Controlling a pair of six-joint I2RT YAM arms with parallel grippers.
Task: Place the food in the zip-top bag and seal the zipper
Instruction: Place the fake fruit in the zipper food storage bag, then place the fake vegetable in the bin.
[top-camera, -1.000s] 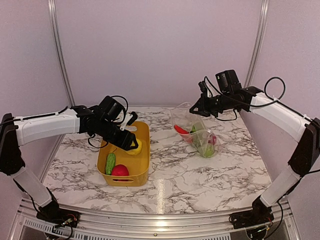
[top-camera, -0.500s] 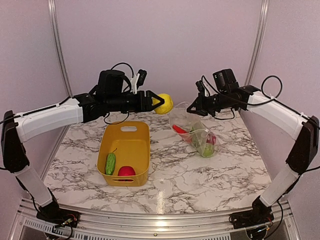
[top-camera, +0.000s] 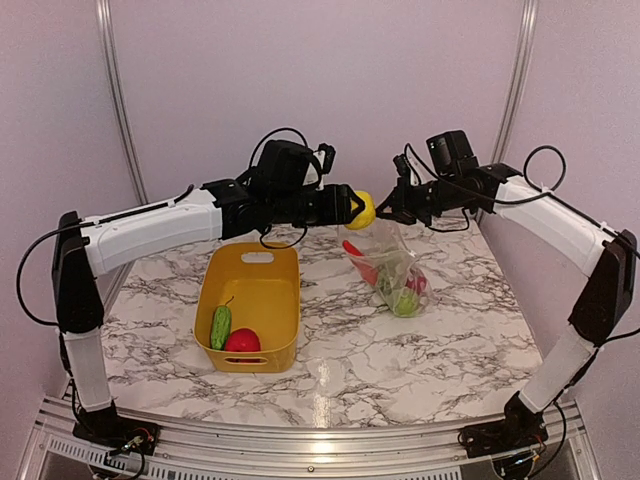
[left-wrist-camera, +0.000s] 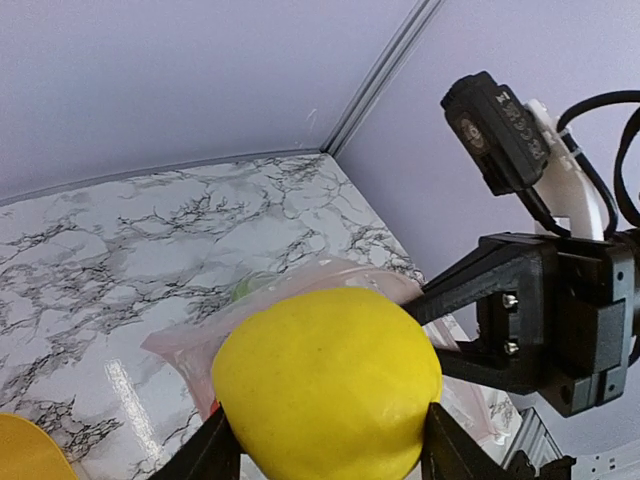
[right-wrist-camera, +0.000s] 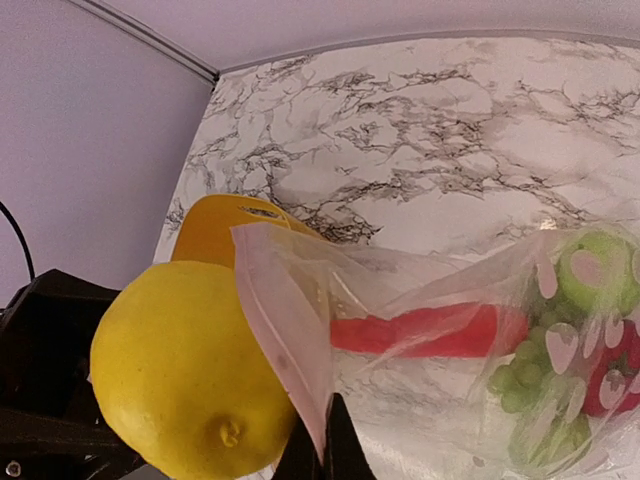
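Food is found divided between two containers on the marble-patterned table (top-camera: 330, 350). Nearest, at nine o'clock from the table's middle, a yellow rectangular plastic tub (top-camera: 283, 300) is set flat. A green toy cucumber (top-camera: 220, 326) and a red toy apple (top-camera: 241, 341) are lodged at its near end.

Farther off, at two o'clock, the clear crinkly zip-top bag (top-camera: 392, 262) is hung by its mouth. A red elongated piece (right-wrist-camera: 430, 332) and green grapes (right-wrist-camera: 520, 385) are seen through it. The pale pinkish zipper strip (right-wrist-camera: 280, 330) is pinched between the closed fingers of the right gripper (top-camera: 392, 212).

At nine o'clock of that mouth, a yellow toy lemon (top-camera: 364, 210) is clamped by the left gripper (top-camera: 355, 208). The rim has not been crossed yet.

Lilac wall panels (top-camera: 320, 90) are set behind.
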